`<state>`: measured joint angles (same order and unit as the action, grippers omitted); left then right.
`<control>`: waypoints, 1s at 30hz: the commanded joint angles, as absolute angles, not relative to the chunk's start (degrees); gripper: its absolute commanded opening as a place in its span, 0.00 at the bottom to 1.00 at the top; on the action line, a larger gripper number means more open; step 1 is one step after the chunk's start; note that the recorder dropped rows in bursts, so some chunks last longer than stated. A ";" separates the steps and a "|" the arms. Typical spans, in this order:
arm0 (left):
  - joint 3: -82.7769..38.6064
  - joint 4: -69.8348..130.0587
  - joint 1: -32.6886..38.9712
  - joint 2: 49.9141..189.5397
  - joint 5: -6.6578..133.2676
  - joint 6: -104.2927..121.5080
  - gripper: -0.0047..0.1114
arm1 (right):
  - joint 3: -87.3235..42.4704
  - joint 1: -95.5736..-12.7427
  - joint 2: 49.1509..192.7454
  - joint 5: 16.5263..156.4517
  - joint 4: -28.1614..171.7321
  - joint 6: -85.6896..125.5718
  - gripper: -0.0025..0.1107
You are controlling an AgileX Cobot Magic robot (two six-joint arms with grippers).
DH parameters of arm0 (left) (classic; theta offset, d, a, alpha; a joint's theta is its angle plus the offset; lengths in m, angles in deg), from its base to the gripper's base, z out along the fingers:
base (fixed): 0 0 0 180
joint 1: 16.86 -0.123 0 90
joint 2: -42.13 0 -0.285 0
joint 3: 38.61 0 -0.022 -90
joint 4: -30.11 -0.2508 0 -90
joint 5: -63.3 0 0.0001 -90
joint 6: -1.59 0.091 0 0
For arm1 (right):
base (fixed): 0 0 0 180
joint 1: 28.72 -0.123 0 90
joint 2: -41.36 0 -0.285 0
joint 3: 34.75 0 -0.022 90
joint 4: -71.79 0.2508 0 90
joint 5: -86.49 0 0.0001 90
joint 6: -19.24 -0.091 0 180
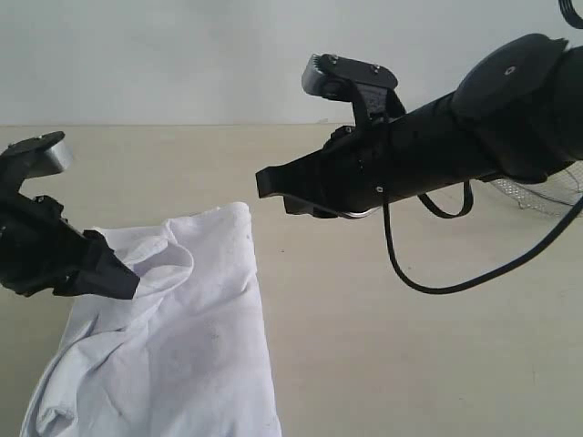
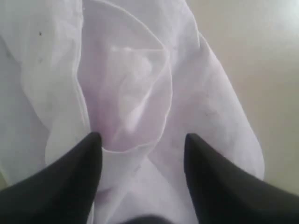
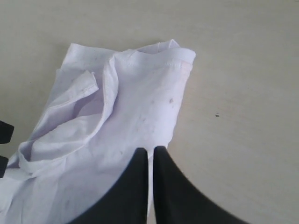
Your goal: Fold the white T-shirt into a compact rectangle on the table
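two hands — left hand (image 2: 142,140) half open over the white t-shirt (image 1: 191,337), right hand (image 3: 150,151) raised, pinched closed, empty.

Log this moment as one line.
left gripper: jaws half open above white T-shirt fold | right gripper: jaws shut, empty | white T-shirt: rumpled on table

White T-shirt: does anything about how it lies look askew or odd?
Yes. The white T-shirt is rumpled, not a neat rectangle. A loose flap curls up by the open left gripper, and its edges on the table run crooked. A few small dark specks mark the fabric.
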<state>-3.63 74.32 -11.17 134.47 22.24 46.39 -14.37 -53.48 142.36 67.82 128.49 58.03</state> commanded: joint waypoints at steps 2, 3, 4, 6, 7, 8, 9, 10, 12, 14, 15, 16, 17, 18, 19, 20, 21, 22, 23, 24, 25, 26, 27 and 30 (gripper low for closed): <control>-4.11 68.60 -8.77 134.68 25.50 45.26 0.49 | -14.16 -53.24 141.68 68.21 127.96 58.22 0.02; -4.11 66.66 -8.23 134.68 25.95 44.27 0.50 | -14.16 -53.24 141.68 68.21 127.96 58.22 0.02; -4.11 65.70 -8.12 134.68 26.22 44.10 0.53 | -14.16 -53.24 141.68 68.21 127.96 58.22 0.02; -4.11 65.17 -8.12 134.68 26.22 42.86 0.60 | -14.16 -53.24 141.68 68.33 127.96 58.22 0.02; -4.11 65.17 -8.12 134.68 26.22 42.33 0.63 | -14.16 -53.24 141.68 68.33 127.96 58.22 0.02; -4.11 65.17 -8.12 134.68 26.22 42.21 0.65 | -14.16 -53.24 141.68 68.33 127.96 58.22 0.02; -4.11 65.40 -8.12 134.68 26.22 42.21 0.65 | -14.16 -53.24 141.68 68.33 127.96 58.22 0.02; -4.11 65.40 -8.12 134.68 26.82 42.21 0.65 | -14.16 -53.24 141.68 68.46 127.92 58.22 0.02; -4.52 65.66 -8.12 134.68 26.69 42.21 0.65 | -14.16 -53.24 141.68 68.46 127.92 58.22 0.02; -5.51 66.12 -7.54 134.68 25.41 42.21 0.65 | -14.16 -53.24 141.68 68.68 127.92 58.22 0.02; -5.58 66.23 -6.88 134.68 25.41 42.21 0.65 | -14.16 -53.24 141.68 68.81 127.92 58.22 0.02; -5.73 66.23 -5.34 134.98 26.03 42.21 0.65 | -14.16 -53.24 141.68 68.94 127.92 58.22 0.02; -5.85 66.23 -4.60 135.36 26.40 42.21 0.65 | -14.16 -53.24 141.68 68.95 127.92 58.03 0.02; -6.19 66.23 -3.50 136.08 27.11 42.21 0.65 | -14.16 -53.24 141.68 68.95 127.92 57.95 0.02; -6.39 66.23 -2.81 136.59 27.40 42.21 0.65 | -14.16 -53.24 141.68 68.95 127.92 57.95 0.02; -6.54 66.02 -2.21 137.37 27.69 42.21 0.65 | -14.16 -53.24 141.68 68.95 127.92 57.95 0.02; -6.92 65.56 -1.66 138.17 28.25 42.21 0.65 | -14.16 -53.24 141.68 68.95 127.92 57.95 0.02; -7.02 65.15 -1.41 138.90 28.66 41.72 0.65 | -14.16 -53.24 141.68 68.95 127.92 57.95 0.02; -7.02 64.98 -1.25 139.46 28.94 41.14 0.65 | -14.16 -53.24 141.68 68.83 127.92 57.70 0.02; -7.05 64.85 -1.25 140.30 29.22 40.97 0.65 | -14.16 -53.24 141.68 68.58 127.92 57.70 0.02; -7.05 64.56 -1.25 140.80 29.42 40.97 0.65 | -14.16 -53.24 141.68 68.29 127.92 57.70 0.02; -7.16 63.52 -1.25 141.29 29.66 40.97 0.65 | -14.16 -53.24 141.68 68.01 127.92 57.70 0.02; -7.15 62.24 -1.25 141.91 30.25 40.45 0.65 | -14.16 -53.24 141.68 67.89 127.92 57.70 0.02; -7.97 55.43 -1.25 142.86 30.53 35.25 0.65 | -14.16 -53.24 141.68 67.66 127.92 57.70 0.02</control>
